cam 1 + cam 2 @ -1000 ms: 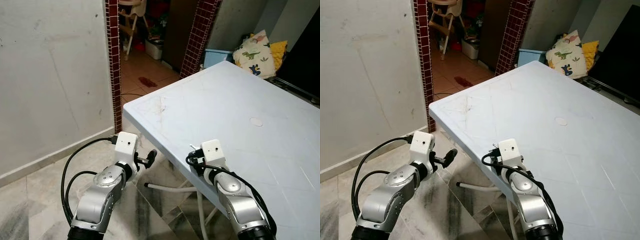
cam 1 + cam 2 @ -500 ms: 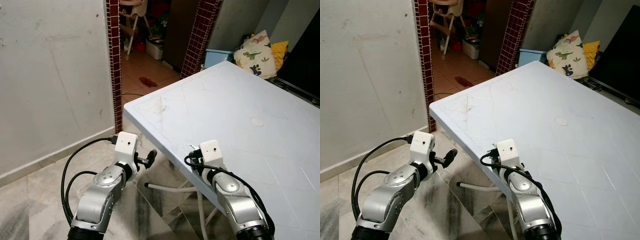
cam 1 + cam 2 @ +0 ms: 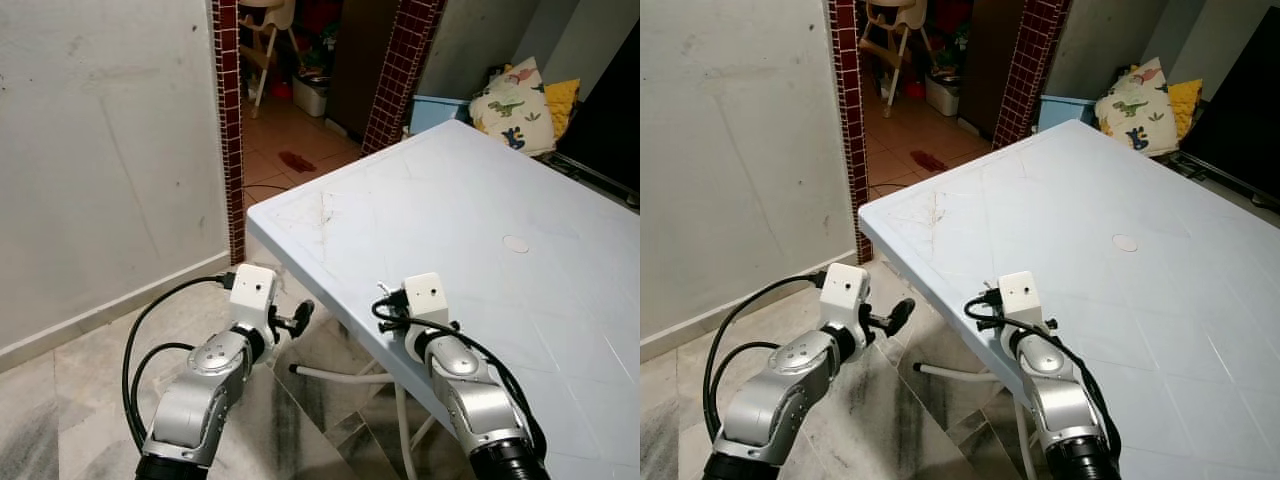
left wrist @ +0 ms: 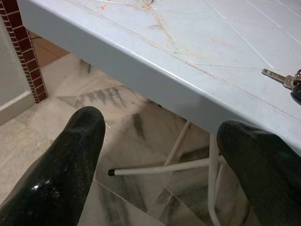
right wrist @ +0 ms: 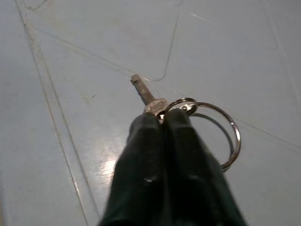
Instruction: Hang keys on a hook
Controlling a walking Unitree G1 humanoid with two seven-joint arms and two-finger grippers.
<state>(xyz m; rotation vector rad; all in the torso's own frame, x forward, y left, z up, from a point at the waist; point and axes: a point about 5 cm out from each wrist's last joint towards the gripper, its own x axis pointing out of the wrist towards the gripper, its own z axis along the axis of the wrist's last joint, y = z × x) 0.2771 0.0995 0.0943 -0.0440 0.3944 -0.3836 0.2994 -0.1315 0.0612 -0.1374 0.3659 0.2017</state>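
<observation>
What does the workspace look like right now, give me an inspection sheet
Surface: pale blue table, scuffed and stained near its corner.
Job's things: keys on a ring, at the table's near edge; hook: nothing seen.
Clutter: small round mark on the table top.
Hands: right hand shut on the keys, fingertips at the key's head; left hand open, beside the table over the floor.
Cables: black cables looping by the left arm.
Surroundings: white wall, brick-tiled doorway, dinosaur pillow, marble floor.
</observation>
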